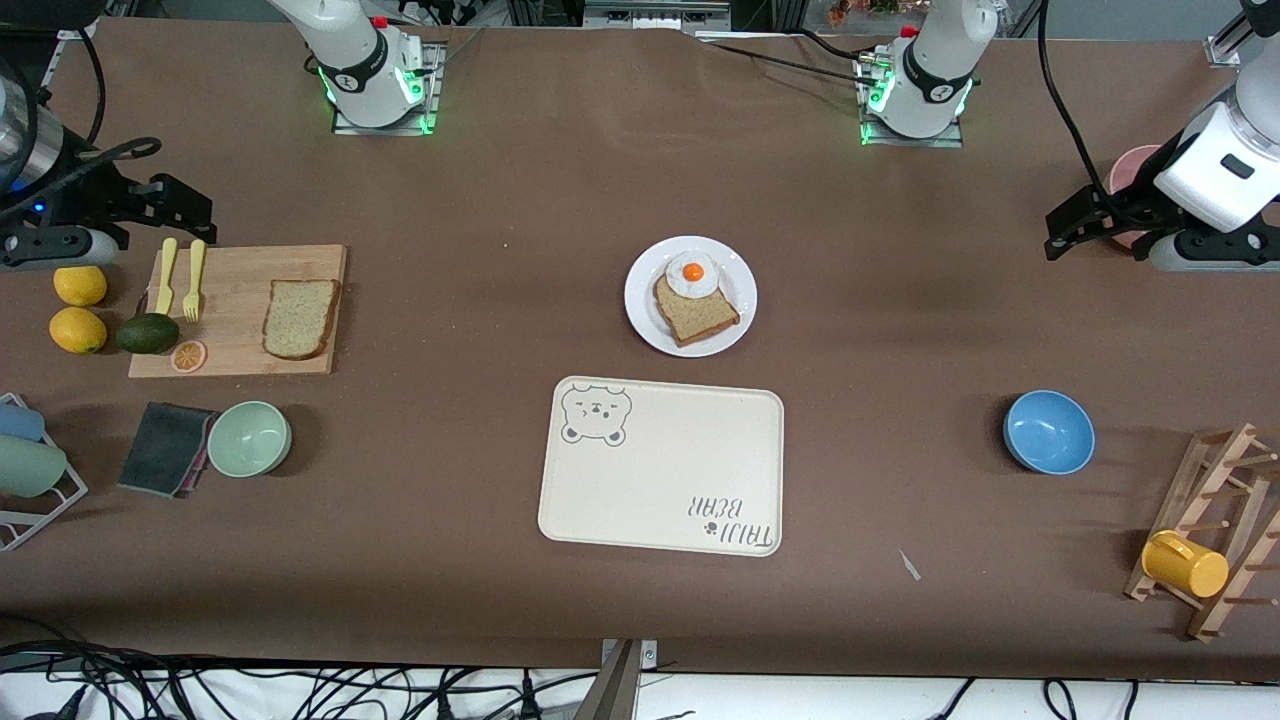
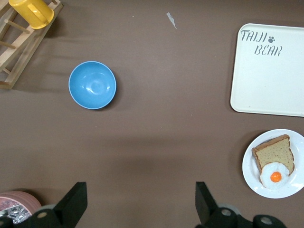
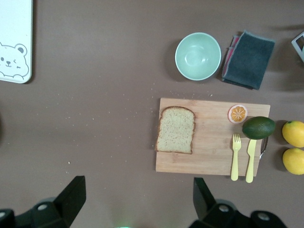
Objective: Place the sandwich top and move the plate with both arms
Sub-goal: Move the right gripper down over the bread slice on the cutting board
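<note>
brown table (image 1: 480, 200), tray (image 1: 660, 470) beside plate (image 1: 642, 300)

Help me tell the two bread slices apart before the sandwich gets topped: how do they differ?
The sandwich top lies bare on the wooden cutting board; the darker slice lies on the plate with a fried egg overlapping it. The sandwich top looks lighter and larger. Both lie flat, with brown crusts.
</note>
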{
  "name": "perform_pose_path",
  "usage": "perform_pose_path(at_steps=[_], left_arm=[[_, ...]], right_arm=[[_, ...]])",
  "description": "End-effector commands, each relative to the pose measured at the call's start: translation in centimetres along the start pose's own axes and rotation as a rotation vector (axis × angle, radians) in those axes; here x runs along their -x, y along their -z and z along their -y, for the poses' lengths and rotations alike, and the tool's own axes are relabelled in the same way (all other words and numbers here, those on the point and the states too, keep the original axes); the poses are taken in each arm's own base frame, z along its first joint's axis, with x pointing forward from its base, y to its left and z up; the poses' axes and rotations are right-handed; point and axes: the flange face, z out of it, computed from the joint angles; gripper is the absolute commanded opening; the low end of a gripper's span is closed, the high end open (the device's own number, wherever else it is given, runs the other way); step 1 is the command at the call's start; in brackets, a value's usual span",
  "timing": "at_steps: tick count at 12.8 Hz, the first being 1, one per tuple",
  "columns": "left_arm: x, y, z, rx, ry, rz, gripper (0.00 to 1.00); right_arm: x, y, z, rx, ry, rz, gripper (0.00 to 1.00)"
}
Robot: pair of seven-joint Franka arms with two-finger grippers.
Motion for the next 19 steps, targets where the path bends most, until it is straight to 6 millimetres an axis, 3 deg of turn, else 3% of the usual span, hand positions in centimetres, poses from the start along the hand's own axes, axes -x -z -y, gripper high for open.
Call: perform_pose_path(at_steps=[1,8,15,19], left_arm=[[-0.2,0.7,-0.2,0.017,-0.014,0.007,1.0],[-0.2,0.7,-0.2,0.017,-0.014,0.007,1.0],[-0.2,0.7,-0.1,0.018,-0.014,0.007,1.0],[-0.3,0.7,0.3,0.018,-0.007,0.007,1.0]], right_arm=[[0.1,-1.9,-0.1,0.012,-0.012,0.018,1.0],[0.8,-9.4,-0.1,0.013,-0.01,0.006,1.0],[1.3,-14.9,0.0,0.016,-0.004,0.003,1.0],[1.0,-18.8,1.5,0.122,-0.044,0.01,1.0]])
